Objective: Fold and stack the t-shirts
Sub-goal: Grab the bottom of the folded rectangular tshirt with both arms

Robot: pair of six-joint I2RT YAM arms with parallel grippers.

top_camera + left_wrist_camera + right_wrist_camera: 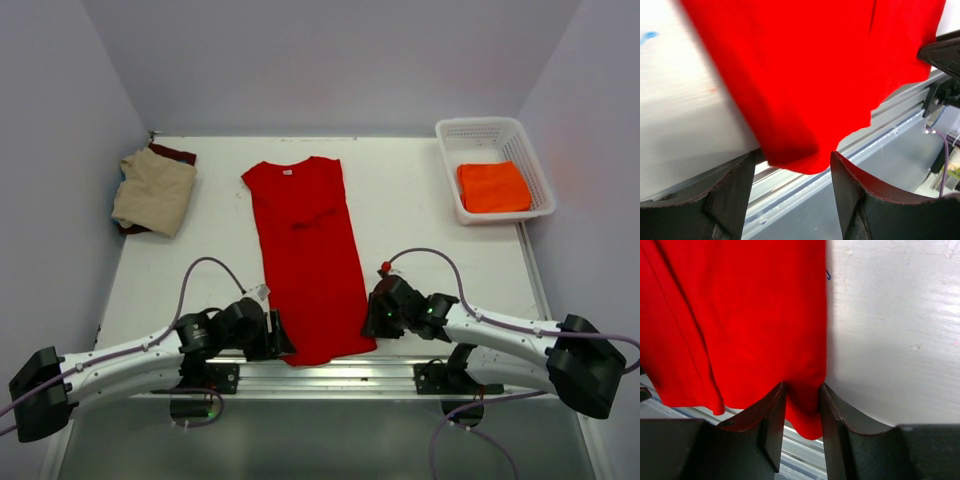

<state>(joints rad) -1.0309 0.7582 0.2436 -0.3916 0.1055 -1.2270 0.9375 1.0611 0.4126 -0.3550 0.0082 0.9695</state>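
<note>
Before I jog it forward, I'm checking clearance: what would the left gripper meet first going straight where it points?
The red t-shirt: its near hem corner lies just ahead of the open left gripper. Depth is unclear, but nothing else shows between.

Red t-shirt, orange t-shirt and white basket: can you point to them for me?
red t-shirt point(305, 270), top view, middle of the spread cloth.
orange t-shirt point(493, 187), top view, centre of the folded cloth.
white basket point(480, 135), top view, its far wall.
</note>
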